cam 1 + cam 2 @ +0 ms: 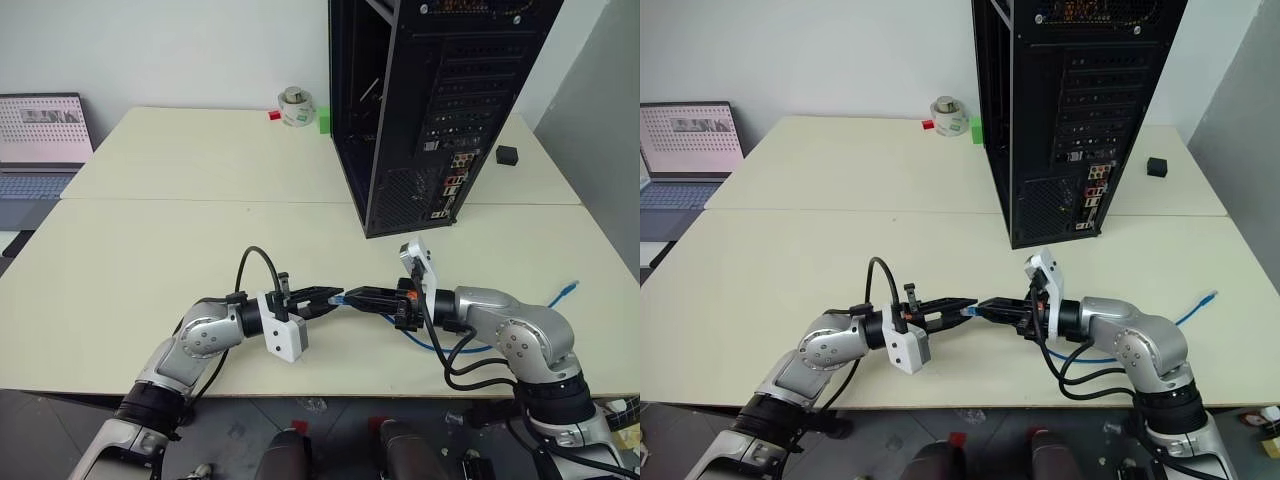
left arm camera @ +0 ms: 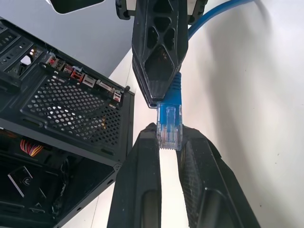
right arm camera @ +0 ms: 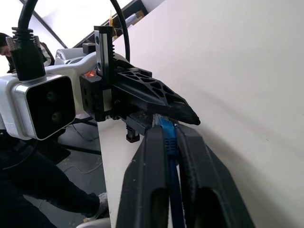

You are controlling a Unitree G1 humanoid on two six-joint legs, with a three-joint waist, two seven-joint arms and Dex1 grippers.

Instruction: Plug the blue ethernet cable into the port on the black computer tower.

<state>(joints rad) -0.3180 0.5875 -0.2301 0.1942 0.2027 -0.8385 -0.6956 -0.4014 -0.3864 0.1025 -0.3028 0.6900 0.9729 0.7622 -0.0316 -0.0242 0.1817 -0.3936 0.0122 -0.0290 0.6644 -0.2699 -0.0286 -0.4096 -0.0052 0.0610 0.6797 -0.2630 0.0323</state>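
Cable [image 2: 169, 124] plug — half-hidden between fingers [image 2: 142, 190]

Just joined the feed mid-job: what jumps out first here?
The two grippers meeting tip to tip above the near table: the left gripper and right gripper both pinch the blue ethernet cable near its clear plug. Behind them the black computer tower stands upright, rear connectors facing the robot.

Tower [image 1: 440, 110] stands on far table, right of centre. Behind it to the left: tape roll [image 1: 296, 107]. Small box [image 1: 508, 154] right of tower. Laptop [image 1: 40, 145] at far left edge. Near table: L gripper [image 1: 335, 296] & R gripper [image 1: 350, 298] meet tip to tip in front of tower, cable plug [image 2: 169, 126] btwn them; cable [image 1: 560, 296] trails off right
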